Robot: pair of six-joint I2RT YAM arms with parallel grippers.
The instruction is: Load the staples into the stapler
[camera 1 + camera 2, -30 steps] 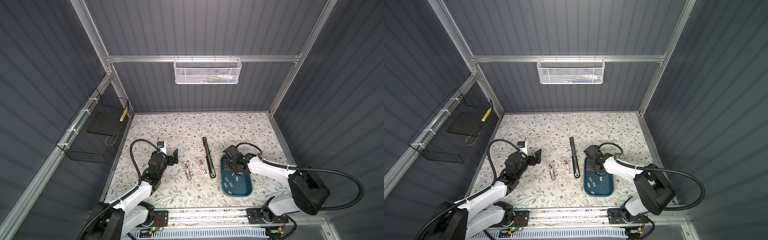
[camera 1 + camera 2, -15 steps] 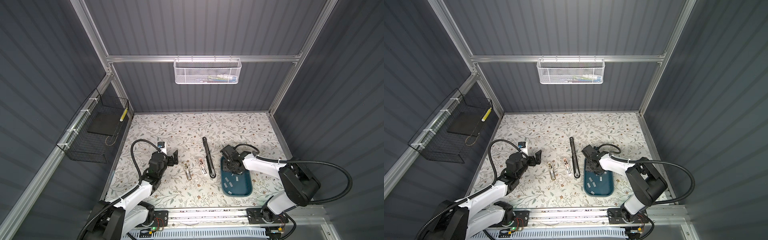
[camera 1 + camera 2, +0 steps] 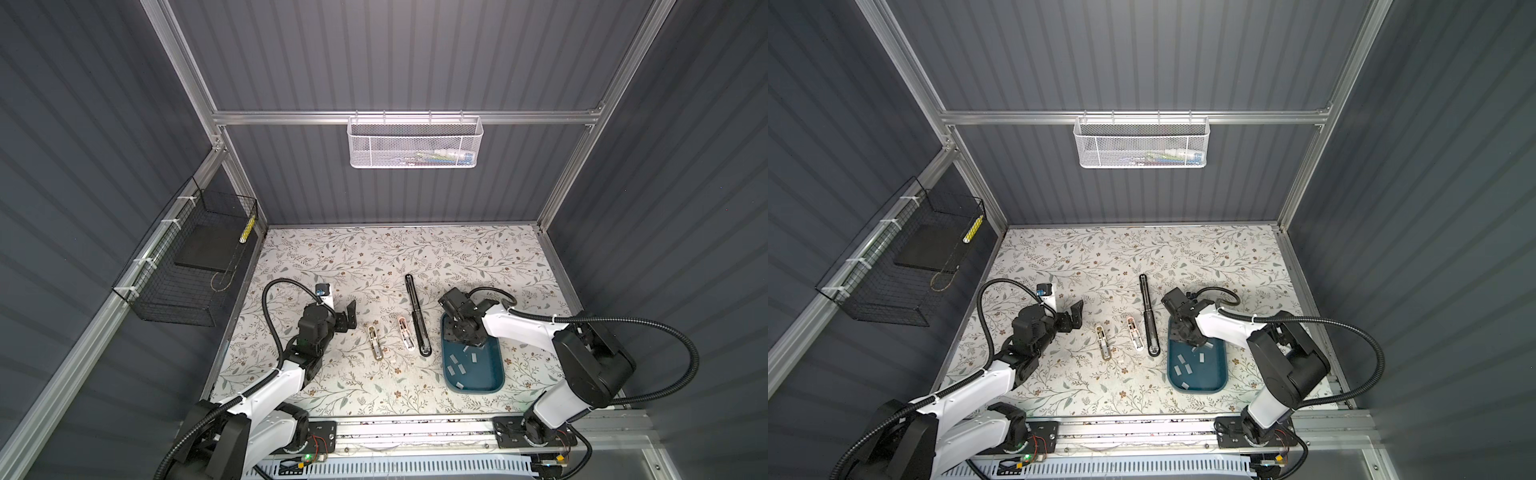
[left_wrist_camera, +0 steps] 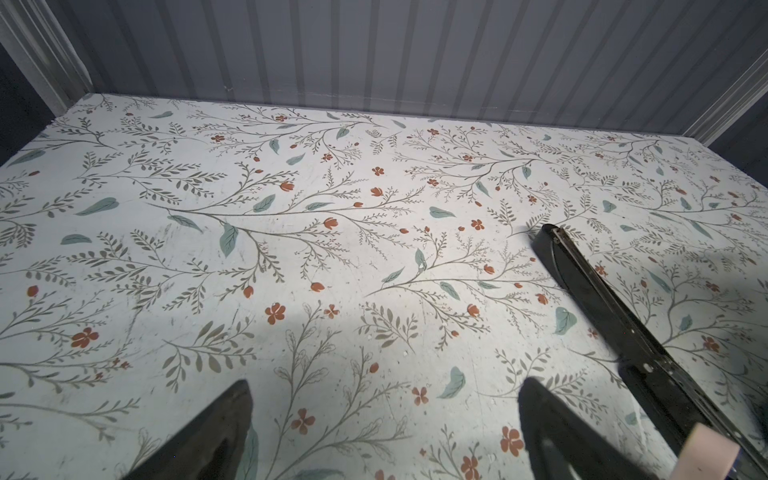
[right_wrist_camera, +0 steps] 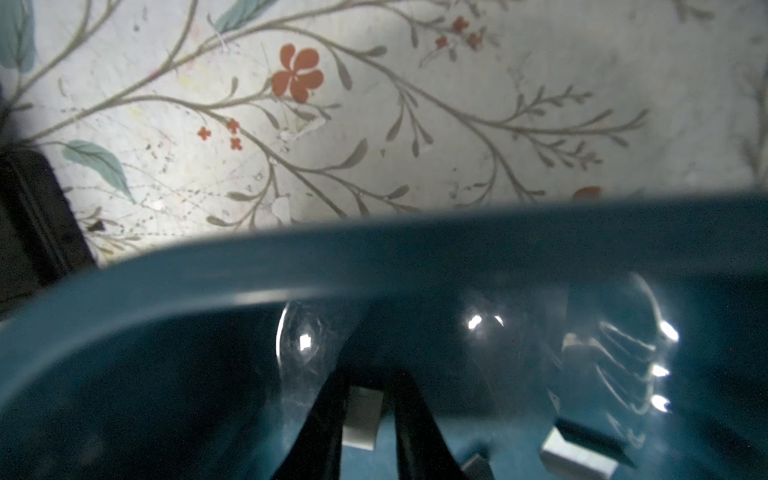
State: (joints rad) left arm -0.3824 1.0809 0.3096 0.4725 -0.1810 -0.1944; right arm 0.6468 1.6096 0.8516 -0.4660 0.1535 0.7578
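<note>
A teal tray (image 3: 498,384) (image 3: 1223,382) holds several loose pale grey staples (image 3: 457,368) (image 3: 1185,368). My right gripper (image 3: 468,341) (image 3: 1192,343) reaches down into the tray's far end. In the right wrist view the right gripper (image 5: 370,376) is part open around one staple strip (image 5: 361,415), just inside the tray rim (image 5: 374,257). Three staplers lie open on the floral table left of the tray: a long black one (image 3: 417,316) (image 4: 602,303), a small pink-white one (image 3: 405,332) and a small beige one (image 3: 375,341). My left gripper (image 3: 351,318) (image 4: 386,382) hovers open and empty, left of the beige stapler.
A white mesh basket (image 3: 415,141) hangs on the back rail. A black wire basket (image 3: 187,270) hangs on the left wall. More strips (image 5: 575,457) lie beside the one between the fingers. The black stapler's end (image 5: 29,216) lies just outside the tray corner.
The right gripper has shifted slightly within the tray's far end and its jaws have narrowed around a staple strip. The left arm has not moved.
</note>
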